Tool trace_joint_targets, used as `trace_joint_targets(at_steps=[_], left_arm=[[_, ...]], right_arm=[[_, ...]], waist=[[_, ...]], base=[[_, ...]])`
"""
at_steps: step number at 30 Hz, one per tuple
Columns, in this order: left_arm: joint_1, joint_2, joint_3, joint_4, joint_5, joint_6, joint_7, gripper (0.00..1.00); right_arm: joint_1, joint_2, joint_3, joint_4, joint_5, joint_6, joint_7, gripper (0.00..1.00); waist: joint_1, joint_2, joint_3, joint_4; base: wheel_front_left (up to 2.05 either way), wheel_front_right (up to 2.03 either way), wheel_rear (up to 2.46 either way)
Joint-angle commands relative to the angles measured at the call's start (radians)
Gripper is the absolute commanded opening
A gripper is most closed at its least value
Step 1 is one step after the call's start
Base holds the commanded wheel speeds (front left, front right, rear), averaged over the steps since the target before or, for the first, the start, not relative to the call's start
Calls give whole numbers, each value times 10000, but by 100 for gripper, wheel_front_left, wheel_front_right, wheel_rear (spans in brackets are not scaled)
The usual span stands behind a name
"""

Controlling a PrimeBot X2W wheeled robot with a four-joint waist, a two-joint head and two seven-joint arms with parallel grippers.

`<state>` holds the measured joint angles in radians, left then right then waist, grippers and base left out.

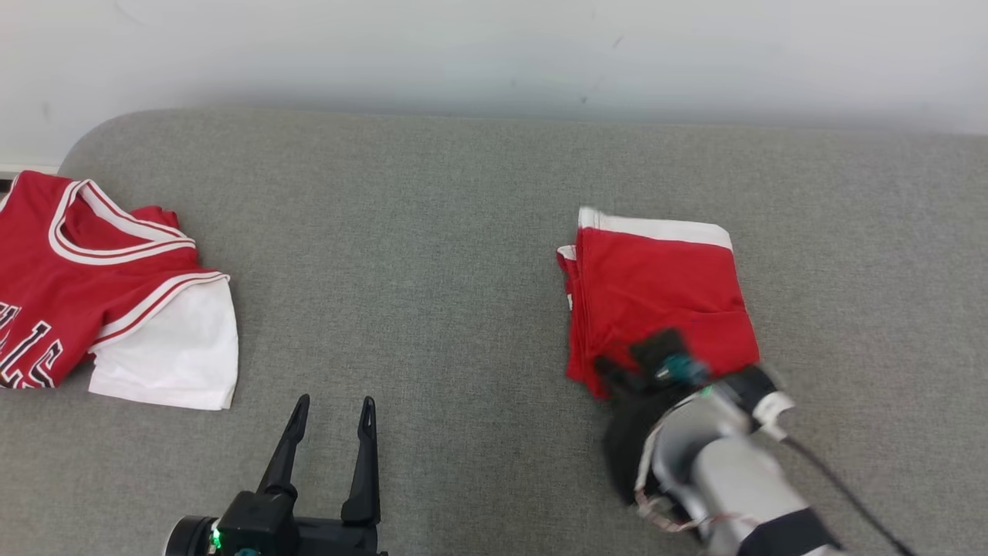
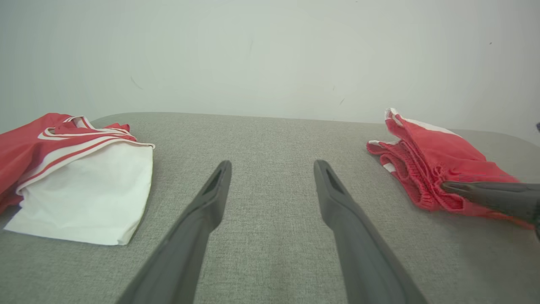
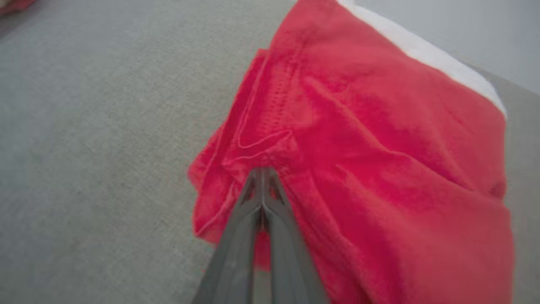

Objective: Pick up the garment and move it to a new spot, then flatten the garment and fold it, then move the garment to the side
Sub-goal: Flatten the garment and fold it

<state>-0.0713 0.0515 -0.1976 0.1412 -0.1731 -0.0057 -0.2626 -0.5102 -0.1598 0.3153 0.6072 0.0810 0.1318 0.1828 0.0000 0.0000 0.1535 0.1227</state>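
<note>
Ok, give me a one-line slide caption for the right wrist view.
Right tool shut on the edge of the folded red garment on the grey fabric surface.

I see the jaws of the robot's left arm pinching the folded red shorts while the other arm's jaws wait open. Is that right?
Not quite. It is the jaws of the right arm that pinch the folded red shorts, as the right wrist view shows; the jaws of the left arm wait open.
</note>
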Motion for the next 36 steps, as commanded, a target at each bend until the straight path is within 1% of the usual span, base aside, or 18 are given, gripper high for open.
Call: trace_joint_targets(at_steps=[1, 5, 7, 8, 9, 10, 11, 12, 16, 17, 20, 23, 26, 28, 31, 36], left_arm=[[5, -15, 14, 33, -41, 34, -33, 100], [73, -15, 48, 50, -86, 40, -33, 100], [96, -15, 66, 38, -82, 52, -33, 100], [138, -15, 90, 24, -81, 57, -33, 100], [164, -15, 101, 13, -82, 71, -33, 100], [190, -16, 113, 6, -83, 86, -33, 100], [217, -16, 137, -7, -84, 102, -33, 100], [247, -16, 150, -19, -83, 108, -33, 100], [250, -16, 97, -58, -87, 81, -33, 100], [250, -16, 97, -58, -87, 81, -33, 100], [141, -13, -46, -92, -155, 74, -33, 100], [110, -14, -119, -106, -244, 118, -33, 100], [69, -14, -115, -68, -258, 125, -33, 100], [17, -14, -109, -76, -258, 116, -33, 100], [-17, -13, -105, -50, -260, 114, -33, 100], [195, -15, -85, 1, -281, 156, -33, 100]], right_arm=[[225, 287, 611, -167, 244, -23, 49, 0], [603, 651, 1692, -698, 1163, -24, 65, 0], [793, 766, 2004, -1061, 1794, -24, 6, 0], [952, 851, 2097, -1458, 2330, -24, -72, 0], [988, 846, 2006, -1645, 2460, -24, -115, 9], [980, 710, 1871, -1812, 2402, -24, -188, 10], [950, 554, 1646, -1930, 2249, -24, -224, 2], [931, 414, 1374, -2031, 2091, -24, -235, 0], [718, -65, 178, -2143, 1111, -23, -87, 0], [718, -65, 178, -2143, 1111, -23, -87, 0], [624, -370, -589, -1982, 465, -23, 5, 0], [493, -603, -1004, -1691, 55, -25, 44, 0], [312, -809, -845, -1236, -248, -25, 70, 0], [195, -886, -522, -824, -368, -25, 193, 0], [174, -842, 174, -451, -53, -25, 313, 0], [739, -810, 1595, -823, 760, -25, 605, 0]], waist=[[0, 0, -66, -40], [0, 0, -198, -73], [0, 0, -250, -92], [0, 0, -307, -117], [0, 0, -338, -136], [0, 0, -365, -158], [0, 0, -393, -188], [0, 0, -412, -211], [0, 0, -407, -191], [0, 0, -407, -191], [0, 0, -314, -19], [0, 0, -158, 175], [0, 0, -9, 339], [0, 0, 74, 409], [0, 0, 71, 478], [0, 0, -132, 388]], base=[[0, 0, 0], [0, 0, 0], [0, 0, 0], [0, 0, 0], [0, 0, 0], [0, 0, 0], [0, 0, 0], [0, 0, 0], [0, 0, 0], [0, 0, 0], [0, 0, 0], [0, 0, 0], [0, 0, 0], [0, 0, 0], [0, 0, 0], [0, 0, 0]])
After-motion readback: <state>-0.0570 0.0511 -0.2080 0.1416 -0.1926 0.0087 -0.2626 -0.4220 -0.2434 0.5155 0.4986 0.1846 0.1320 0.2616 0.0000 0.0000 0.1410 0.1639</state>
